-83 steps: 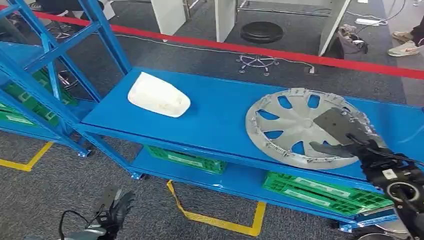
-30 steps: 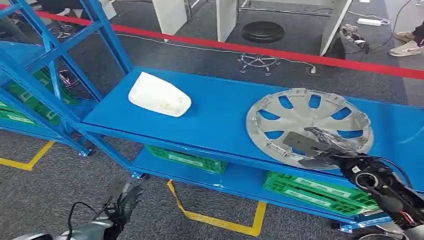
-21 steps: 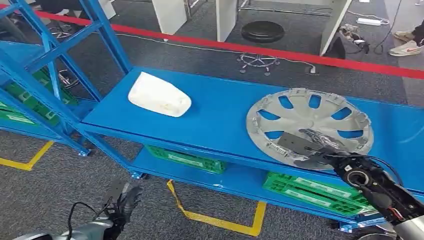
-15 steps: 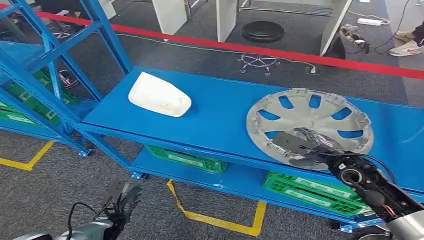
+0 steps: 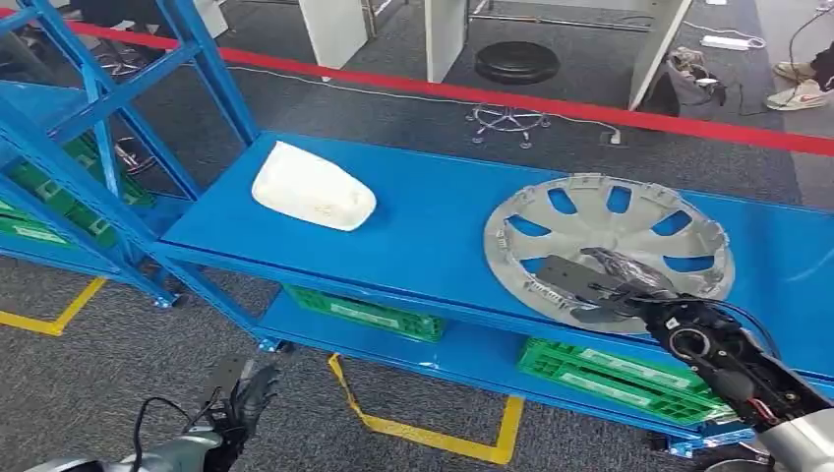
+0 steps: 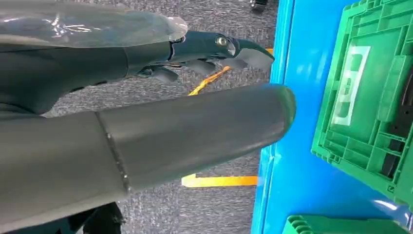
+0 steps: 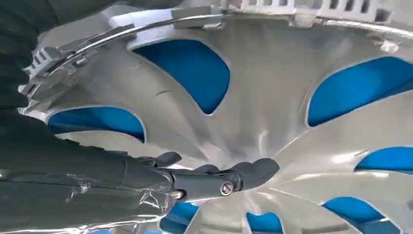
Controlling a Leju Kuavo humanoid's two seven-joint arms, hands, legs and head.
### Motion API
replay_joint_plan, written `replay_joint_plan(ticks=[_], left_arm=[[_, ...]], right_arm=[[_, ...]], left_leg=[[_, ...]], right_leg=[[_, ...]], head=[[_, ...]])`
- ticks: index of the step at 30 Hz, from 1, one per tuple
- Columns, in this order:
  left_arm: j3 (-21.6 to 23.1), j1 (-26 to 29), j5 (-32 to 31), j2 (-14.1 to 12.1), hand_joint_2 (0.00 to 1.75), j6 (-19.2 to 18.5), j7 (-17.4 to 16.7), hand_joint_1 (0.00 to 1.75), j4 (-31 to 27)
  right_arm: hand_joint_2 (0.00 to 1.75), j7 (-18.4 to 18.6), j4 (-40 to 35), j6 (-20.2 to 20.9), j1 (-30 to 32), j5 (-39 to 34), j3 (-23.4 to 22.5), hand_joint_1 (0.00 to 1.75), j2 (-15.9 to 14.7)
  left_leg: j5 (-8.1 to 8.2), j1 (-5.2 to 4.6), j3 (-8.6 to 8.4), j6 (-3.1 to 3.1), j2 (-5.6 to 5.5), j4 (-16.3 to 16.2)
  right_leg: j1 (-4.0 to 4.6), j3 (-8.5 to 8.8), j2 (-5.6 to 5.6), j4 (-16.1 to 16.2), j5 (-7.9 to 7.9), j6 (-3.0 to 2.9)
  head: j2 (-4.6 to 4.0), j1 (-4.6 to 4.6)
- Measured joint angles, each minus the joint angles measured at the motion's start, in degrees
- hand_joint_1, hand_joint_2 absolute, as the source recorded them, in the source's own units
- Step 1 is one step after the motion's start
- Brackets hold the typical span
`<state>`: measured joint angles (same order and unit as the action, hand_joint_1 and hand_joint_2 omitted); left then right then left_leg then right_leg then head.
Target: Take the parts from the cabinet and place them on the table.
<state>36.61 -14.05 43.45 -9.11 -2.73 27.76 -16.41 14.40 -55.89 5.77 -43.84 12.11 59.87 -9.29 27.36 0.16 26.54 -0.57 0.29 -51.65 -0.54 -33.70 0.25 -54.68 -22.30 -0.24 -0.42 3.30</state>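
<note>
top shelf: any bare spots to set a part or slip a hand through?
Bare blue shelf between the white part and the hubcap; narrower strip behind the hubcap and at the far right end. Crowded: right hand rests on the hubcap's near rim. Lower shelf holds green crates with bare gaps between them.

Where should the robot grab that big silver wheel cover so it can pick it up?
Probably at the near rim of the wheel cover, coming from the shelf's front edge. It lies flat on the blue shelf, so the top gives little to hold, but fingers can hook through an opening beside the rim. The right hand is already there.
</note>
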Motion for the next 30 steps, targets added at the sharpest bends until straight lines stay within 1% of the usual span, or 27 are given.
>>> replay_joint_plan(ticks=[8,12,15,19,30], left_arm=[[0.00,-0.01,0.00,0.00,0.00,0.00,0.00,0.00,0.00],[0.00,-0.02,0.09,0.04,0.00,0.00,0.00,0.00,0.00],[0.00,-0.19,-0.09,0.20,0.00,0.00,-0.26,0.00,0.00],[0.00,-0.52,-0.26,0.42,0.00,0.00,-0.52,0.00,0.00],[0.02,-1.04,-0.37,0.55,0.00,-0.26,-0.59,0.00,0.00]], right_arm=[[1.75,-0.02,0.39,-0.02,0.00,0.31,0.31,0.00,0.37],[1.75,-0.92,0.90,-0.28,0.00,3.00,0.61,0.00,1.12],[1.75,-1.55,1.95,-1.16,0.14,5.80,1.03,0.00,2.56],[1.75,-2.25,3.67,-1.88,0.29,7.76,1.44,0.00,4.57],[1.75,-5.03,8.28,-2.23,0.04,9.92,1.62,0.00,10.07]], left_leg=[[0.00,0.00,-0.01,0.00,0.00,0.00],[0.00,0.00,0.00,0.00,0.00,0.00],[0.00,0.00,-0.01,0.00,0.01,0.00],[0.00,0.01,-0.01,0.00,0.01,0.00],[-0.01,0.01,-0.07,-0.01,0.07,0.00]], right_leg=[[0.00,0.01,0.00,0.00,0.00,0.00],[0.00,0.01,0.00,0.00,0.00,0.00],[0.01,0.00,0.02,-0.01,0.00,0.00],[0.02,0.01,0.02,-0.01,0.00,0.00],[0.02,0.04,0.08,-0.01,0.00,-0.01]], head=[[0.00,-0.02],[0.00,-0.02],[0.00,-0.02],[0.00,-0.02],[0.00,0.00]])
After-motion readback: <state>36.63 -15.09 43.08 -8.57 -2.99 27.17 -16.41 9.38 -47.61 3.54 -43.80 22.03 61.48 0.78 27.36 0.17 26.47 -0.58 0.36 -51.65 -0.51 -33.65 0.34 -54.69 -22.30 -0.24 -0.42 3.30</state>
